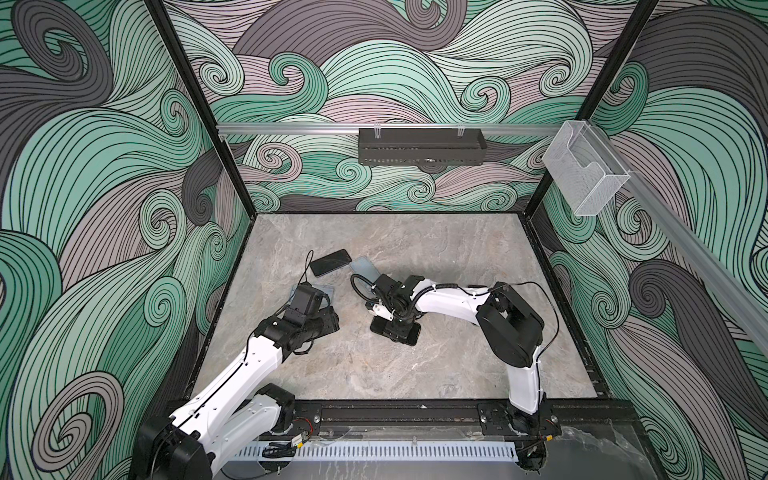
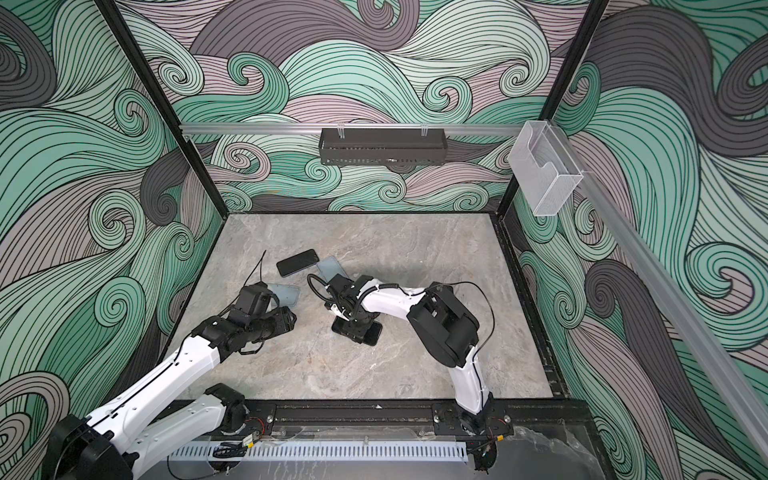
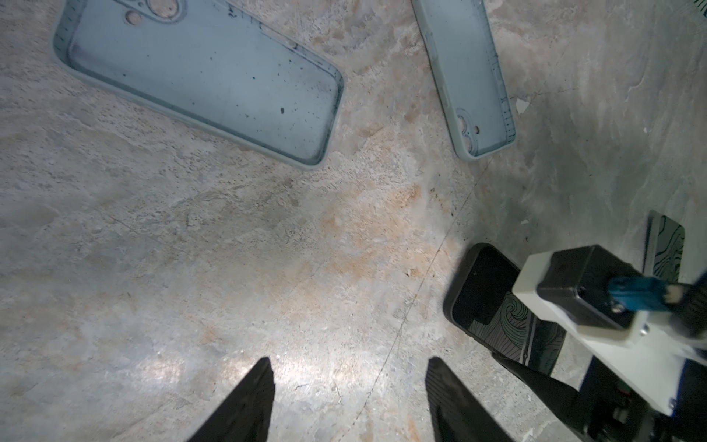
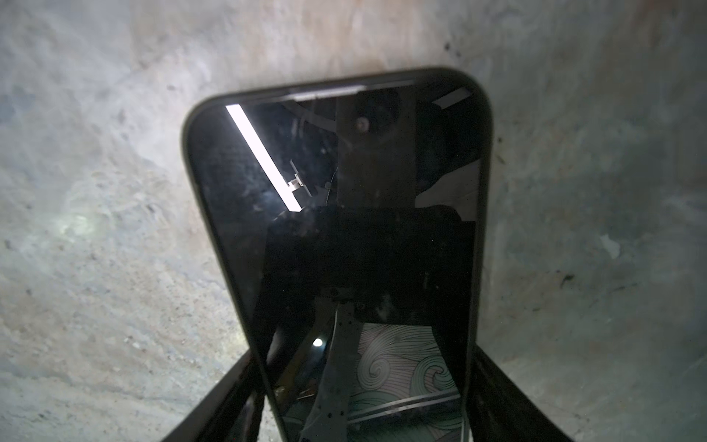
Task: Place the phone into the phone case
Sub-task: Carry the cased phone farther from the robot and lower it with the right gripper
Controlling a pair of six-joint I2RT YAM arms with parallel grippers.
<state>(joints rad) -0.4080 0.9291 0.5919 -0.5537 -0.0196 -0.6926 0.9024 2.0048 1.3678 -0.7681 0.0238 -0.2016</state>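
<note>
Right gripper (image 4: 362, 352) straddles the phone (image 4: 336, 229) flat on the table (image 4: 95, 191); I cannot tell whether it grips. Left gripper (image 3: 349, 363) hangs open, empty. I fear slick edges slipping when lifted.

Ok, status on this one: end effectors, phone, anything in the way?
Left end effector open over bare table. Right end effector straddling phone, grip unconfirmed. Phone on table, uncased; both cases empty. Nothing blocking.

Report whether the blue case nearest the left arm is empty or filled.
Empty: the case lies open side up, with its bare inner floor and camera holes visible in the left wrist view.
</note>
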